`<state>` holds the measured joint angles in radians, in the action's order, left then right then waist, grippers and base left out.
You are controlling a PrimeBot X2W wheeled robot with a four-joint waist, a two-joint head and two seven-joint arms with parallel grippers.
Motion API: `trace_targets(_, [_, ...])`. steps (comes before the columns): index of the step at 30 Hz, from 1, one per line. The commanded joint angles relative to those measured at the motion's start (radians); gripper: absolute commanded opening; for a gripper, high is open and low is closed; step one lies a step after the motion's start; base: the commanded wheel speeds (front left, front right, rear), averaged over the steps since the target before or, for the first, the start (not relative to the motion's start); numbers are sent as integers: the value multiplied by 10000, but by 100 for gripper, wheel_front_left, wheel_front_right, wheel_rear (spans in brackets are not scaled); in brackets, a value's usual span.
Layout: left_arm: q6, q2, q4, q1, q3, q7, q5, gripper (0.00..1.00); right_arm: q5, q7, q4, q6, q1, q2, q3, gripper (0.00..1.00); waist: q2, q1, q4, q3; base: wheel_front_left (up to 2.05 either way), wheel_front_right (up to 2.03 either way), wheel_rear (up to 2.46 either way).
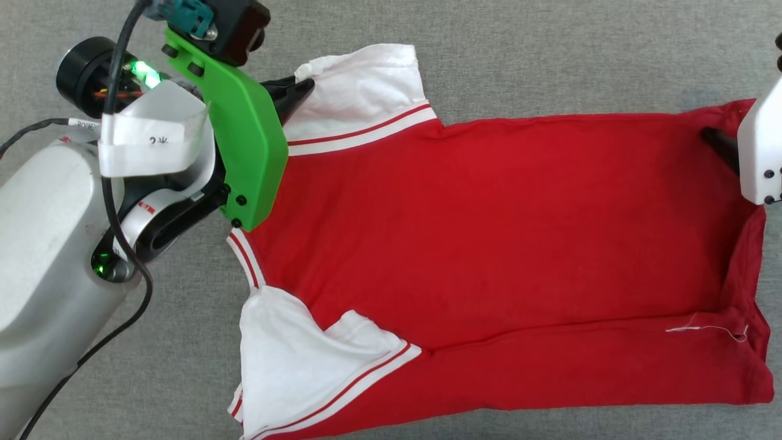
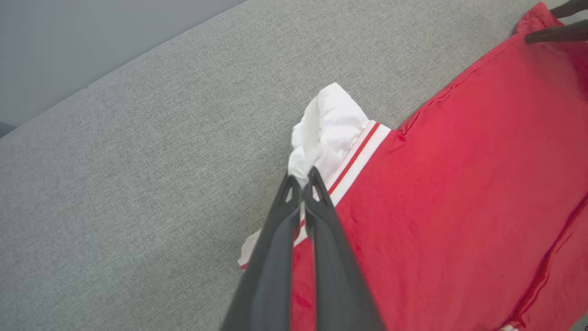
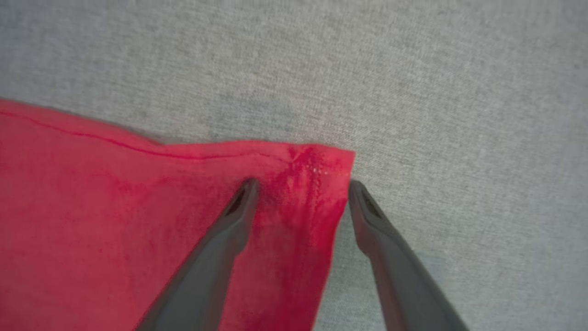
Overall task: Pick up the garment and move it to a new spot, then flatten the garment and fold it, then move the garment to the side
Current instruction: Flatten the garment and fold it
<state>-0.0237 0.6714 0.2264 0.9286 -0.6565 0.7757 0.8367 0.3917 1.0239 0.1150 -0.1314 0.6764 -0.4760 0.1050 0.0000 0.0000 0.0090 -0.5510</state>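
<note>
The garment (image 1: 501,244), a red shirt with white sleeves and red-white trim, lies spread across the grey cloth surface, its near long edge folded over. My left gripper (image 2: 303,177) is shut on the white far sleeve (image 2: 328,124), bunching its fabric between the fingertips; in the head view its dark fingers (image 1: 293,91) meet that sleeve (image 1: 360,85). My right gripper (image 3: 303,186) stands open over the garment's far hem corner (image 3: 317,165), one finger on the red cloth, the other just off its edge. The right arm's white housing (image 1: 760,153) shows at the right edge.
Grey woven fabric (image 1: 550,55) covers the whole surface around the shirt. Its far edge, with a darker floor beyond, runs across the upper left of the left wrist view (image 2: 55,50). A loose white thread (image 1: 702,329) hangs at the hem.
</note>
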Motion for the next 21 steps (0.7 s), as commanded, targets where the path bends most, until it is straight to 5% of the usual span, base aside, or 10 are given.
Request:
trace_targets(1, [-104,82,89,-175,-11,30,-81,0,14,-57,286,7,18,-36,195,100,0,0,95,-74,0,0,0])
trace_targets(4, [-144,47,185,-244,8,-9,-1,0,167,-134,675,7,-110,-83,391,100,0,0,164,-104,0,0,0])
trace_targets(5, [-166,24,200,-275,38,-47,50,0,219,-130,781,7,-171,-99,471,50,0,0,184,-95,0,0,0])
trace_targets(6, [-199,30,212,-296,94,-110,69,0,278,-215,870,7,-241,-145,573,15,0,0,210,-79,0,0,0])
trace_targets(7, [-215,52,211,-298,128,-156,52,0,301,-337,908,7,-262,-181,602,0,0,0,227,-69,0,0,0])
trace_targets(21, [-362,127,2,-1231,316,-925,316,0,856,-3625,1427,7,-340,270,-333,0,0,0,179,929,0,0,0])
